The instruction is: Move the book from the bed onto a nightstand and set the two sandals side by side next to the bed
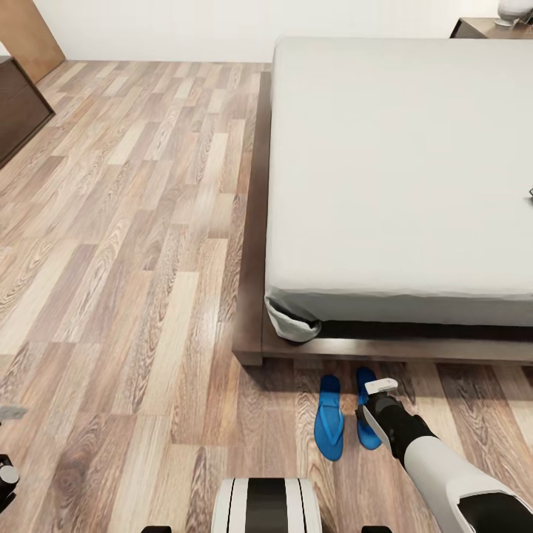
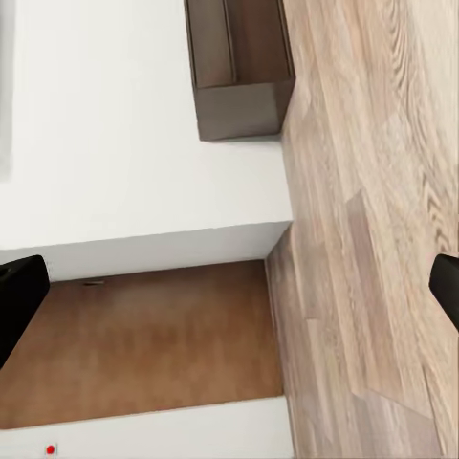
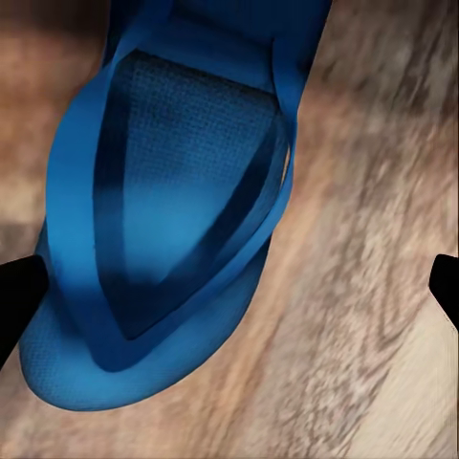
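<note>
Looking down past the foot of the bed (image 1: 400, 170), we note both blue sandals (image 1: 329, 427) flat on the plank floor, side by side near the frame. Our right gripper (image 3: 229, 287) hangs over the right sandal (image 3: 163, 220), fingers spread wide. Left gripper (image 2: 229, 296) likewise spread, facing a wall and a dark cabinet (image 2: 239, 67).

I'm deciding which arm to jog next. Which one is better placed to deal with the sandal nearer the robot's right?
Right. The right gripper hangs directly over that sandal, jaws apart, beside the other sandal by the bed. The left wrist view faces a wall and a cabinet instead.
</note>
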